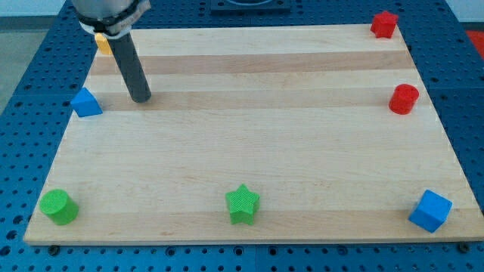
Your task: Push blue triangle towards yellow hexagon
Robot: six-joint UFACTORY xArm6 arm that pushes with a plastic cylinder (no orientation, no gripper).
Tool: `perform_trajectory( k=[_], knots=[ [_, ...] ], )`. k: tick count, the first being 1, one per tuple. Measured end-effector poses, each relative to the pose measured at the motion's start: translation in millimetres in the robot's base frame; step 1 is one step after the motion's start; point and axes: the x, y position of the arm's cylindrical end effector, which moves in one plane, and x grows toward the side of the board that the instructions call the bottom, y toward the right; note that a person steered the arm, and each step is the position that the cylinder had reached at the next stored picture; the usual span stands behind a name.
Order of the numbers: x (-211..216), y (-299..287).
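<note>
Pale wooden board (249, 143) lies on a blue perforated table (30, 68).

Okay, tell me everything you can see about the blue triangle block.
The blue triangle is a small solid wedge of matte blue, plastic-looking, with one lighter sloped face and a peak pointing up. It sits flat on the wooden board at its left edge, near the view's top left. Nothing touches it: my tip rests just to its right with a gap between. The yellow block, partly hidden behind the rod, lies above it.
</note>
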Motion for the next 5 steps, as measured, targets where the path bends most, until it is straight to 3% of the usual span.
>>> perform_trajectory(
  k=[3,5],
  knots=[
    [74,-51],
    [65,-85]
  ],
)
